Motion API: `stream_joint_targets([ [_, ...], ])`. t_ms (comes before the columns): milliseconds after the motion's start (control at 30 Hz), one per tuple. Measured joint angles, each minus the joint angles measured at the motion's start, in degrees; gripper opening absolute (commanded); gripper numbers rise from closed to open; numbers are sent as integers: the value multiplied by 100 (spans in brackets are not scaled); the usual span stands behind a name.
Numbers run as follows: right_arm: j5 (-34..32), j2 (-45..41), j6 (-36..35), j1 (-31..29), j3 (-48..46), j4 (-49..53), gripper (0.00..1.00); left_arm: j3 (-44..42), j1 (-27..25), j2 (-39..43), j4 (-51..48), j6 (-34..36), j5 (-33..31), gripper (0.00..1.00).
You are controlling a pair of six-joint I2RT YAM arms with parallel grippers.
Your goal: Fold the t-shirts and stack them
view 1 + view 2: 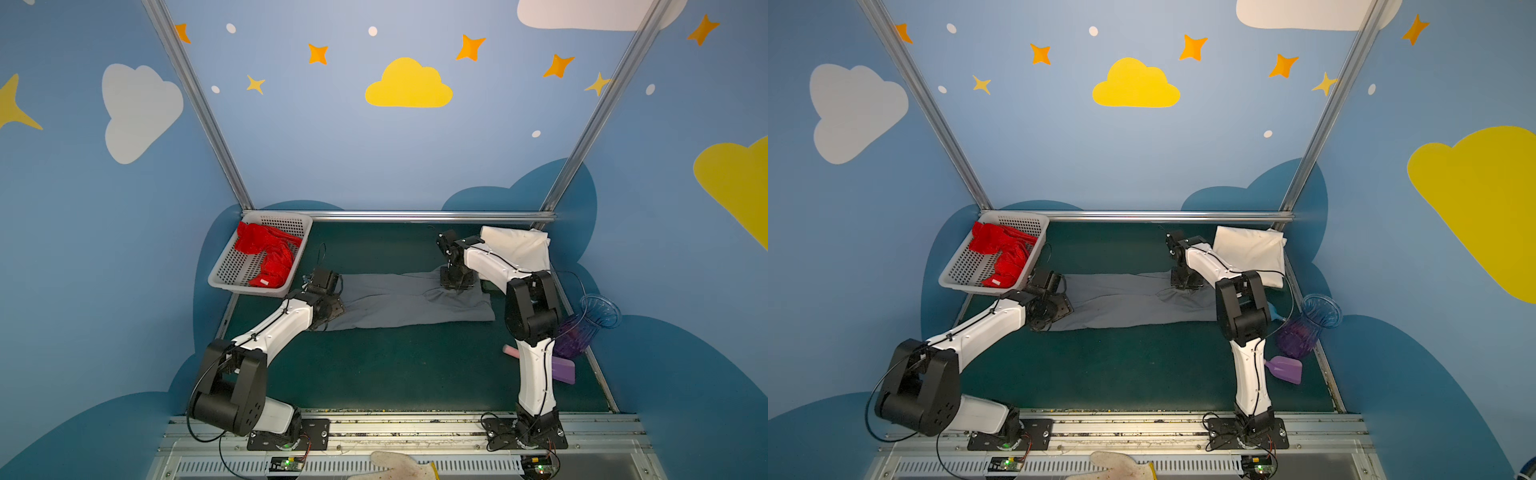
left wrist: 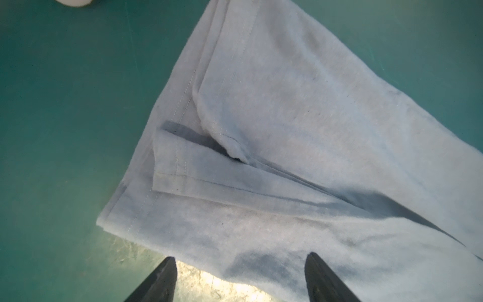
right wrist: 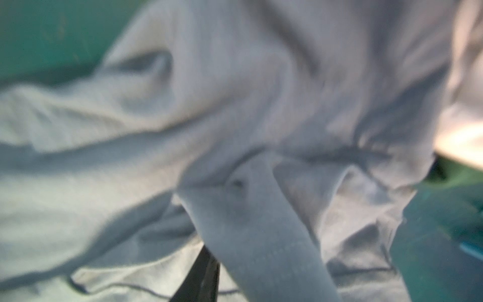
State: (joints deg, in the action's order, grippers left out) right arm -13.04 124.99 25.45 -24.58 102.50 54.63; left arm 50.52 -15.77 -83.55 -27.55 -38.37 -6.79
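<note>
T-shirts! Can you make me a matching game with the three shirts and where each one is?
Things:
1. red t-shirt
2. grey t-shirt
3. cream-white t-shirt

Places:
A. folded in the far right corner
B. crumpled in the white basket
C. lying long across the middle of the green table

Right pairs: 1-B, 2-C, 3-A

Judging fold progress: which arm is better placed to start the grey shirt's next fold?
Right. The right gripper is down on the grey shirt, cloth bunched around it; the left gripper hangs open above the other end.
</note>
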Motion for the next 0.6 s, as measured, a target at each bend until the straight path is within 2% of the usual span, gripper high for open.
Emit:
stream_joint_targets([
  [267,-275,935,-313,33,1198,330,34,278,0,-289,-98,7,-101,76],
  [400,-280,1309,-501,74,2031,522,29,323,0,-289,-166,9,-151,76],
  [600,-256,1816,-767,153,3254,782,39,326,0,-275,-284,4,-190,76],
])
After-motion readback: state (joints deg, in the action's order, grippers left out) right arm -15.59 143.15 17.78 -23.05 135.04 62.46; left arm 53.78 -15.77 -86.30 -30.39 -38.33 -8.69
